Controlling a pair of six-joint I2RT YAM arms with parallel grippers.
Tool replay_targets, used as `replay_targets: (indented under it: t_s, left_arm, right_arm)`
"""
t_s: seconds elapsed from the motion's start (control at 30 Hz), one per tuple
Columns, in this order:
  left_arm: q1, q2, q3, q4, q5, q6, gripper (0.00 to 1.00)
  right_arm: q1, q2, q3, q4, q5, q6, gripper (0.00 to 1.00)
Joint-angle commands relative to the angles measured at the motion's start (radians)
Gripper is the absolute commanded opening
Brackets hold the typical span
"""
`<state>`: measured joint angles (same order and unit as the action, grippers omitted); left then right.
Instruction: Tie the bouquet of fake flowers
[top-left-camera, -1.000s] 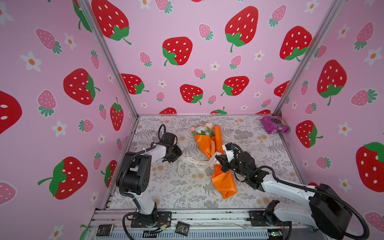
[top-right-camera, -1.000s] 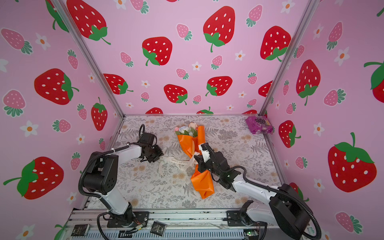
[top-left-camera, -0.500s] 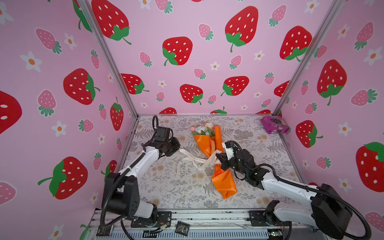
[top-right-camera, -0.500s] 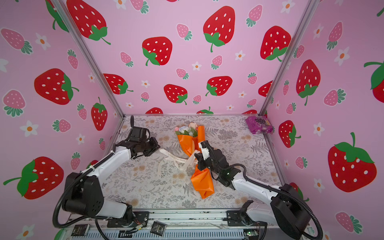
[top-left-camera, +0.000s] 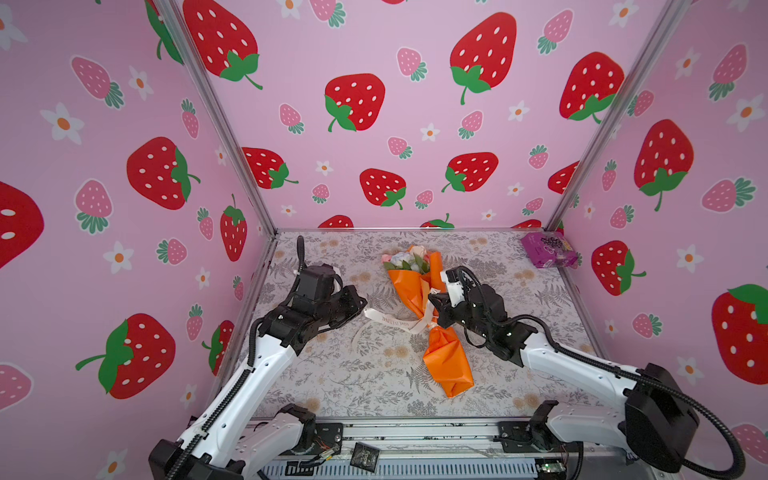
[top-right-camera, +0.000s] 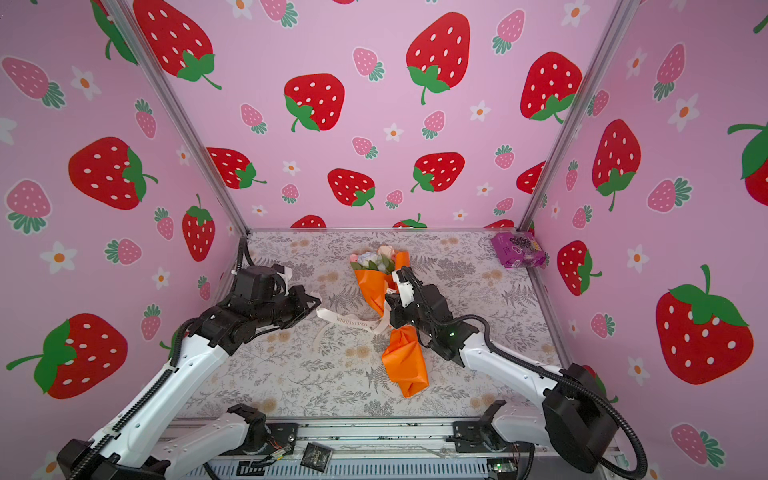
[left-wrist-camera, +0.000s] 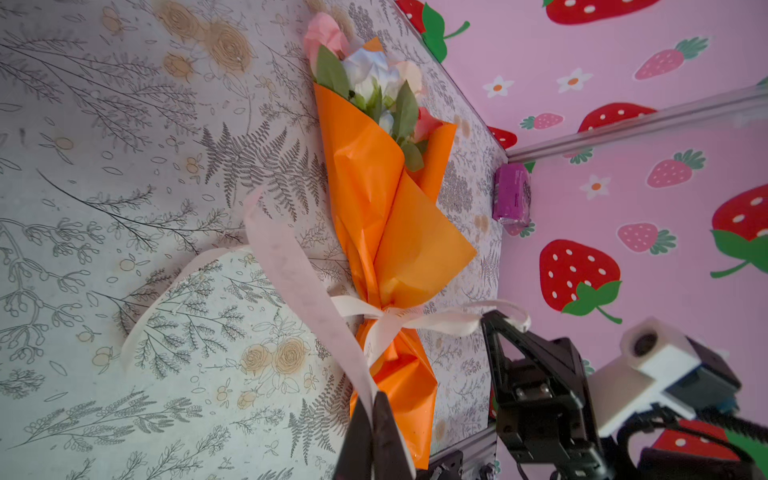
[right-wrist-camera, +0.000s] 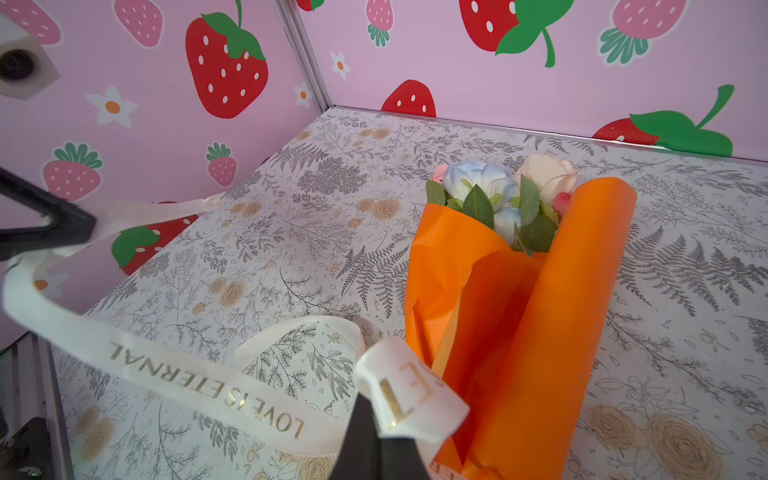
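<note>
The bouquet of fake flowers lay centred, heads toward 12 o'clock, cream ribbon already crossed at its waist — left gripper at 9 o'clock, right gripper at 3, each clamped on a ribbon tail — tightening and a bow seemingly remained.
</note>
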<state>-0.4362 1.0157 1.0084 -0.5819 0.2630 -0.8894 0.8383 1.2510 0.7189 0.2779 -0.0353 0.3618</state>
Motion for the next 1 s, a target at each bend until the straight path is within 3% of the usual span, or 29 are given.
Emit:
replay_targets:
  t_s: [0.0, 0.17, 0.3, 0.67, 0.8, 0.97]
  left_arm:
    - [-0.149, 0.001, 0.000, 0.043, -0.089, 0.014, 0.00]
    - [-0.422, 0.045, 0.017, 0.188, -0.251, 0.078, 0.00]
    - [-0.555, 0.108, 0.040, 0.289, -0.311, 0.153, 0.00]
    - [-0.692, 0.401, 0.219, 0.451, -0.174, 0.366, 0.02]
    - [-0.730, 0.518, 0.323, 0.438, -0.136, 0.455, 0.03]
    - [-0.736, 0.625, 0.369, 0.448, -0.083, 0.466, 0.03]
  right_arm:
    - [-0.010, 0.011, 0.024, -0.040, -0.026, -0.002, 0.00]
    - [-0.056, 0.012, 0.028, -0.047, -0.116, 0.011, 0.00]
    - [-0.118, 0.020, 0.031, -0.042, -0.237, 0.024, 0.00]
    - [-0.263, 0.057, 0.009, 0.016, -0.564, 0.092, 0.00]
    - [-0.308, 0.065, 0.002, 0.026, -0.640, 0.084, 0.00]
    - [-0.354, 0.078, 0.007, 0.009, -0.673, 0.066, 0.00]
